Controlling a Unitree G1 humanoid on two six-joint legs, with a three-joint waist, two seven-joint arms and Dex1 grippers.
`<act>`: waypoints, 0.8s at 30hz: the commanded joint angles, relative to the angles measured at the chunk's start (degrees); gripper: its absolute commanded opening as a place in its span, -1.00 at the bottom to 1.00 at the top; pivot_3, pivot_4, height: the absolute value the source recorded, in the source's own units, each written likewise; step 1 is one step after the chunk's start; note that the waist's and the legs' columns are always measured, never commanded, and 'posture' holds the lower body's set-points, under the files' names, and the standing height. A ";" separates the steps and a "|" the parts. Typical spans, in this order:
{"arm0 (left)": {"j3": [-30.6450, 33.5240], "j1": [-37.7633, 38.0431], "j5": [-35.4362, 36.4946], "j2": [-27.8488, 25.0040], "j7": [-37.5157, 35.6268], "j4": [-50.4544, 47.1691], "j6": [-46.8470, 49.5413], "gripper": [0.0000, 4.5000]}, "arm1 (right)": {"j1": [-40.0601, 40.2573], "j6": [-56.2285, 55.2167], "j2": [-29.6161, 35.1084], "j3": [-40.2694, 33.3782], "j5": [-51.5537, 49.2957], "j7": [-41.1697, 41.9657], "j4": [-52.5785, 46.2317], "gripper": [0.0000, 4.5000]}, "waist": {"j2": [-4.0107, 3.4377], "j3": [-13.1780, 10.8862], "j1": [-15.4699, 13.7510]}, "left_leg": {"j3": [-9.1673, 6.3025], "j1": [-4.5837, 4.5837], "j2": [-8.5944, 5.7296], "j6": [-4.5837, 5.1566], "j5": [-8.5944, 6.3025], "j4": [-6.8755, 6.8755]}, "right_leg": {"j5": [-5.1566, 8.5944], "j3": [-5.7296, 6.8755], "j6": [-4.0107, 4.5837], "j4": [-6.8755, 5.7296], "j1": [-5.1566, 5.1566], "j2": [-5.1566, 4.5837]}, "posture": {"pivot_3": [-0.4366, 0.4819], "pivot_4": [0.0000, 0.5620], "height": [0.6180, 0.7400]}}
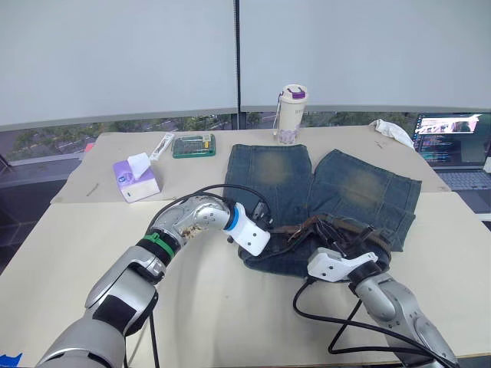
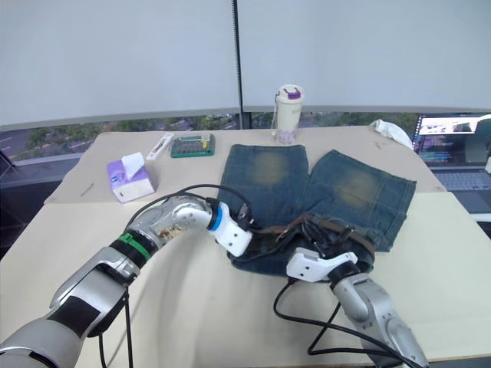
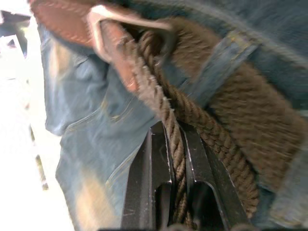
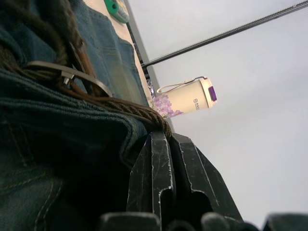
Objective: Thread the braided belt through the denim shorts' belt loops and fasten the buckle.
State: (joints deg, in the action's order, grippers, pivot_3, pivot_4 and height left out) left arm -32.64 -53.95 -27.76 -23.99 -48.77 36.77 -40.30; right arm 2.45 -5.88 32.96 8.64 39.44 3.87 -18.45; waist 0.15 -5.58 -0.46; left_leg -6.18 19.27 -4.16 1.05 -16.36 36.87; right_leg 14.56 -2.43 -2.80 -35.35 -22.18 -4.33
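The braided belt (image 3: 192, 120) lay along the denim shorts' (image 1: 360, 188) waistband, passing under at least 2 belt loops (image 3: 219, 62). The left gripper (image 3: 174, 159) clenched the strap beside the buckle (image 3: 125, 24), apparently unfastened; the right gripper (image 4: 168, 159) looked closed at the waistband.

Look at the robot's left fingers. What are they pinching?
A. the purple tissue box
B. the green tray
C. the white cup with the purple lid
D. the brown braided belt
D: in the left wrist view the left gripper's black fingers are shut on the braided belt, which lies across the denim shorts beside the buckle.
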 commanded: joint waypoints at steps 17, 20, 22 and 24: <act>2.08 0.37 0.86 6.58 6.69 3.48 5.16 -1.00 | -0.10 -1.43 -2.16 -2.00 -0.01 -0.41 -1.18 -0.99 | 0.00 0.01 -0.04 | 0.02 -0.01 -0.03 0.04 0.01 0.03 | 0.00 0.00 0.00 -0.04 0.02 -0.01 | -0.05 -0.47 1.00; 4.22 3.13 3.09 7.77 8.18 1.91 8.78 -1.00 | 0.39 -1.11 -2.78 -2.72 -0.46 -0.37 -1.41 -0.99 | -0.02 0.02 0.02 | 0.03 -0.03 -0.02 0.03 0.02 0.03 | 0.00 -0.03 0.00 -0.09 0.01 -0.01 | -0.05 -0.47 1.00; 5.85 6.08 5.13 9.00 8.84 -0.69 11.21 -1.00 | 0.63 -0.98 -3.24 -2.97 -0.93 -0.01 -1.37 -0.99 | -0.02 0.02 -0.02 | 0.01 -0.03 -0.02 0.02 0.02 0.05 | 0.00 -0.02 0.00 -0.23 0.00 -0.01 | -0.05 -0.47 1.00; 6.81 9.25 7.68 10.45 8.39 -4.41 12.67 -1.00 | 0.84 -0.94 -3.86 -3.20 -1.89 0.48 -1.28 -0.99 | -0.02 0.03 -0.09 | 0.01 -0.04 -0.02 0.02 0.02 0.06 | 0.00 -0.03 0.00 -0.47 0.00 -0.03 | -0.05 -0.47 1.00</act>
State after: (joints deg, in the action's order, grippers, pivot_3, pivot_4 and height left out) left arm -27.14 -45.77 -23.77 -15.40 -40.99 37.34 -28.62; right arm 3.64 -6.33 29.75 6.05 39.13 4.29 -17.79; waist 0.13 -5.56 -0.55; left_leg -6.17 19.23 -4.18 1.08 -16.33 36.92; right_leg 14.57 -2.46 -2.80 -35.81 -22.18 -4.36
